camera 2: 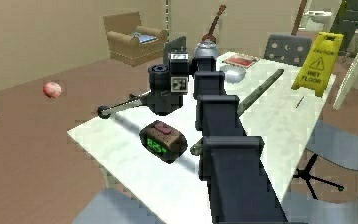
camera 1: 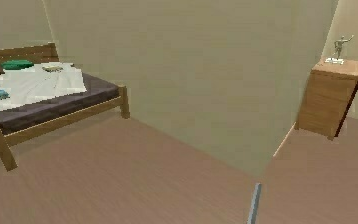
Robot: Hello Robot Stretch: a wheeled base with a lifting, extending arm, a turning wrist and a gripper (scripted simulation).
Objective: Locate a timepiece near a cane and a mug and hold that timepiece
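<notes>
A dark alarm clock [camera 2: 159, 138] with green digits sits on the white table [camera 2: 117, 140] near its front edge. A long grey cane [camera 2: 261, 90] lies across the table farther back. The dark arm bar rises from the bottom edge to two white marker squares. Left of them the gripper [camera 2: 112, 108] reaches out over the table's left edge. Only bare tabletop and floor lie behind its thin fingers [camera 2: 127, 103], so it holds nothing. The clock lies below and to the right of the fingertips. A grey rounded vessel [camera 2: 207, 48] stands at the table's far side.
A yellow floor sign [camera 2: 317, 60], a tan armchair [camera 2: 135, 38], a pink ball [camera 2: 54, 90] on the floor and grey chairs [camera 2: 337, 150] surround the table. In the forward view stand a wooden bed [camera 1: 47, 95], a wall corner and a wooden dresser [camera 1: 327, 98] bearing a statuette [camera 1: 339, 48].
</notes>
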